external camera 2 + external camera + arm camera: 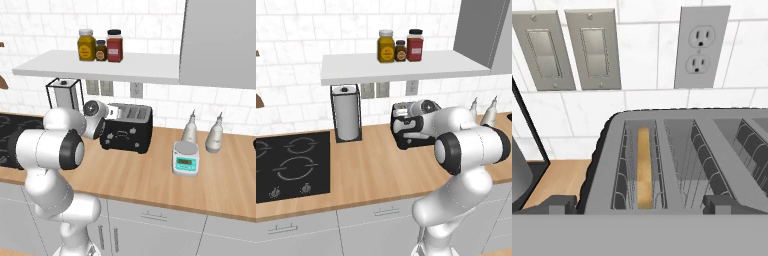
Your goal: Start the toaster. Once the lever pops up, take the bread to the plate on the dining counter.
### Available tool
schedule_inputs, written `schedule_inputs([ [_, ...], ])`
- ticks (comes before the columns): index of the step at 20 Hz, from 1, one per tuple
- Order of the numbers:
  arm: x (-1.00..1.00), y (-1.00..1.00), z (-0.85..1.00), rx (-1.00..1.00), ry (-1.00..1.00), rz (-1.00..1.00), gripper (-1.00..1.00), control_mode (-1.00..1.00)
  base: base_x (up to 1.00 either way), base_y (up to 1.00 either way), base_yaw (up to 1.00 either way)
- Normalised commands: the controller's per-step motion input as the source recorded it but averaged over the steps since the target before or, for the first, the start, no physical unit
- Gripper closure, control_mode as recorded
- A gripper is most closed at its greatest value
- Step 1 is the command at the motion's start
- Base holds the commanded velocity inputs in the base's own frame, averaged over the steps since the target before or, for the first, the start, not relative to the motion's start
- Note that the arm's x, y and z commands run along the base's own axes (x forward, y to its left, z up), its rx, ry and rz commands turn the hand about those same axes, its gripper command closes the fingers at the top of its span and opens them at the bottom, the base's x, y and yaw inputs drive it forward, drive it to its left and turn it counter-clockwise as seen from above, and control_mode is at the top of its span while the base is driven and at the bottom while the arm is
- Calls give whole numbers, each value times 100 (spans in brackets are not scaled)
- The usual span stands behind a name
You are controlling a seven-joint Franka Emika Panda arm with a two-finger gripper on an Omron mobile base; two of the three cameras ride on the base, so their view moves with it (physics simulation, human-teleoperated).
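The black toaster (127, 129) stands on the wood counter against the tiled wall; the arm covers part of the toaster (404, 131) in the left base view. The hand view looks down into the toaster (662, 150), where the bread (644, 165) stands on edge, sunk in the left slot. My gripper (642, 202) hovers just above that end of the toaster, open wide with nothing between its fingertips (562, 203). My white hand (95, 116) hangs at the toaster's left end. The plate and the dining counter are out of view.
A paper towel holder (347, 115) stands left of the toaster, and the black stove (286, 165) lies beyond it. A kitchen scale (185, 158) and two bottles (190, 127) are to the right. A shelf with jars (401, 46) overhangs the toaster. Switches (567, 50) and an outlet (701, 47) are behind.
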Motion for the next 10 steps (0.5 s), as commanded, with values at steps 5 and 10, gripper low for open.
schedule_inputs([
  [5,0,0,0,0,0,0,-100,-100,0,0,0],
  [10,0,0,0,0,0,0,-100,-100,0,0,0],
])
